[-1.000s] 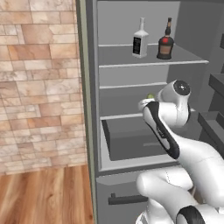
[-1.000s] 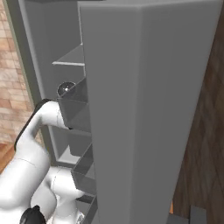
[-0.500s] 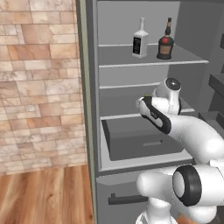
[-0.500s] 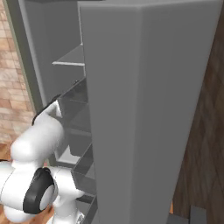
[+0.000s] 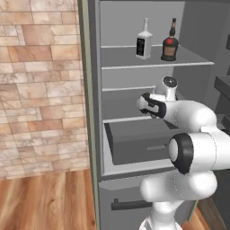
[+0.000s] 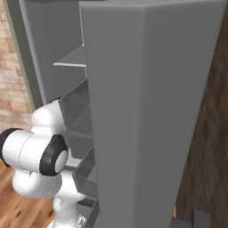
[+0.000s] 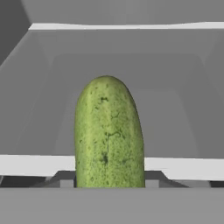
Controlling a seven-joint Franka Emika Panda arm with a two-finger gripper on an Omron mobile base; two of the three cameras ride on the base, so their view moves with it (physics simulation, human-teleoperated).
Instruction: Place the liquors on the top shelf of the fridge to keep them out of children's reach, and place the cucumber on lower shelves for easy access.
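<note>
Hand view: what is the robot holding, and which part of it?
The cucumber, gripped at its near end, with the far end pointing into the fridge.

Setting: rendered home kitchen. Evidence: tall grey fridge [image 5: 92, 112] standing open, flat shelves inside, two liquor bottles [image 5: 143, 40] on its top shelf [image 5: 121, 58]; brick-pattern wall [image 5: 40, 81]; wood plank floor [image 5: 45, 202].

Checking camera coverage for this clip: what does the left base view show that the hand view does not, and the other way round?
Left base view alone: the two liquors, the clear-white bottle and the dark red-brown bottle, standing on the top shelf, plus the grey drawer and the arm. Hand view alone: the cucumber, close up, pointing into a shelf bay. Shared: the fridge interior with its pale-edged shelves.
</note>
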